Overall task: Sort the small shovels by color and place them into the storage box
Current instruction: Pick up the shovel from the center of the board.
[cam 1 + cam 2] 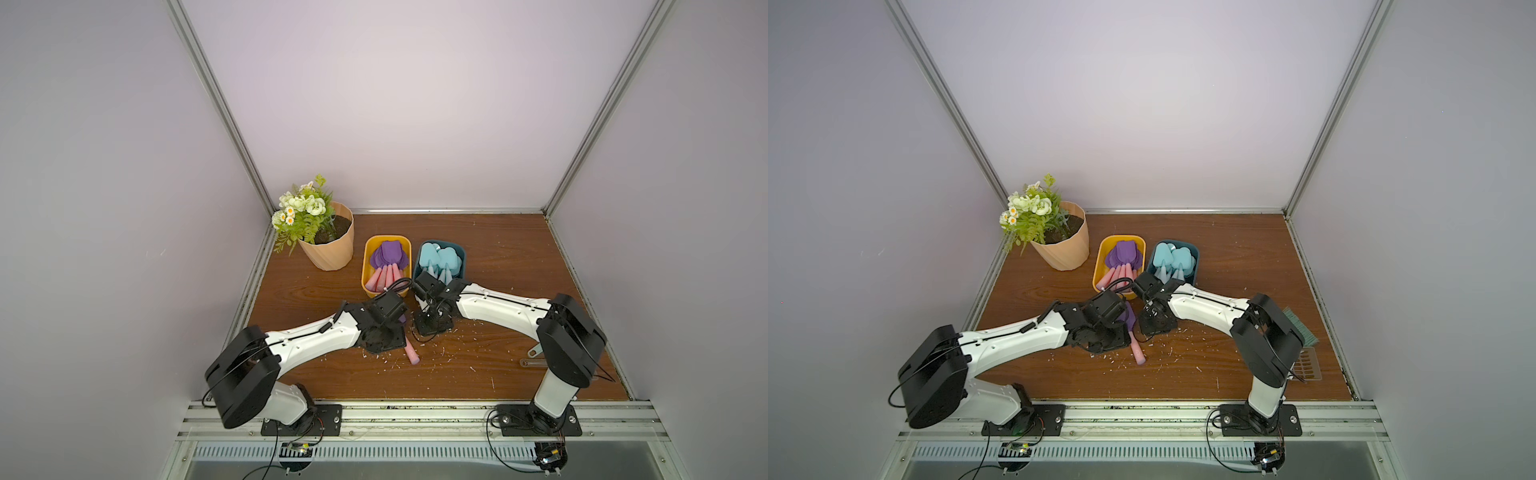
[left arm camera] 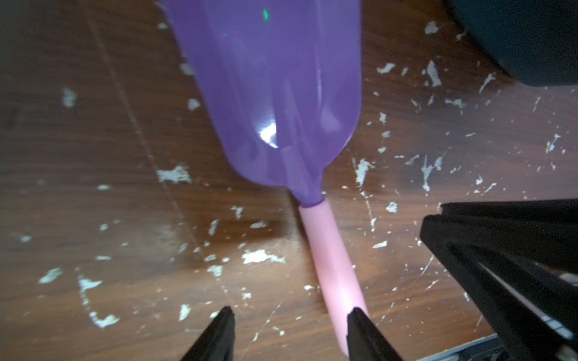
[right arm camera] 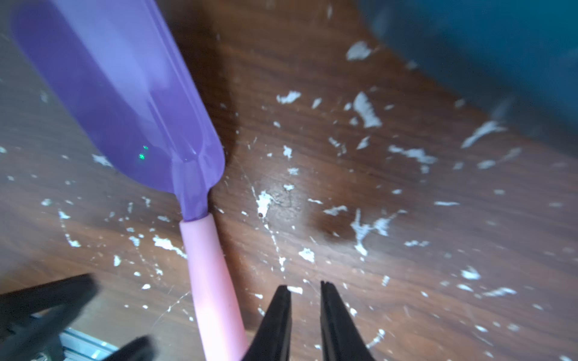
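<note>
One purple shovel [image 2: 275, 93] lies, handle [image 2: 328, 250] against one spread left jaw, just beside the slightly open right jaws.

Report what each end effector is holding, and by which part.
Nothing is held. The purple shovel lies on the table; the left end effector stands open at its pink handle, the right end effector is slightly open and empty.
</note>
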